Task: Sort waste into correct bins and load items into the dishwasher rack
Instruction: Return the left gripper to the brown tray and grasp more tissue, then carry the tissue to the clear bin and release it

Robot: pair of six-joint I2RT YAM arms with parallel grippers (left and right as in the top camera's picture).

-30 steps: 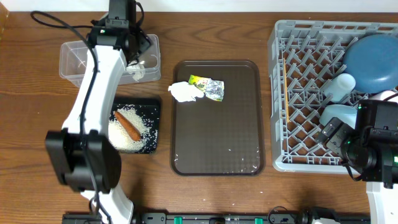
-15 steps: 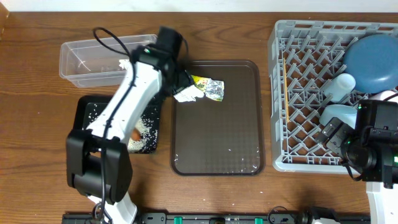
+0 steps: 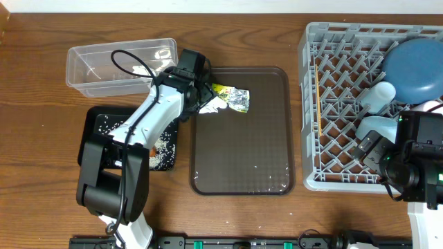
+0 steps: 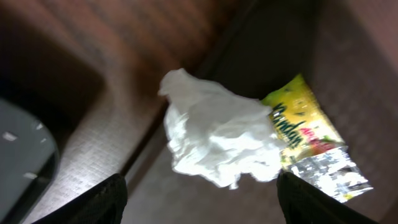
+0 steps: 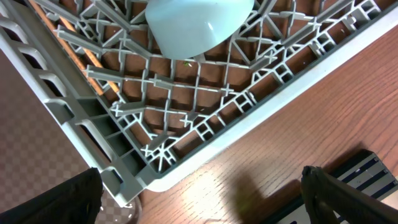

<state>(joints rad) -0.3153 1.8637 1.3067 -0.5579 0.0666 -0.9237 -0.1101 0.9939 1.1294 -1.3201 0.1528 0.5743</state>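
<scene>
My left gripper (image 3: 201,95) is open and empty just above the crumpled white tissue (image 3: 206,105). In the left wrist view, its fingers (image 4: 200,208) frame the tissue (image 4: 214,134). The green-yellow wrapper (image 3: 233,97) lies touching the tissue's right side (image 4: 305,137). The black tray (image 3: 165,153) holds rice; my left arm hides the carrot. The clear tub (image 3: 104,66) stands behind it. My right gripper (image 3: 365,149) is open and empty (image 5: 202,205) at the grey rack's (image 3: 311,104) front corner. The rack holds the dark blue bowl (image 3: 414,66), white cup (image 3: 379,97), light blue bowl (image 5: 199,22) and chopsticks (image 5: 78,50).
The tissue and wrapper lie at the rear left corner of the dark brown serving tray (image 3: 242,152), which sits between the bins and the rack. A few rice grains dot its front part. A small white scrap (image 3: 142,71) lies in the clear tub.
My left arm has swung from over the clear tub forward and right to the serving tray's rear left corner, ending over the tissue. The right arm has not moved.
</scene>
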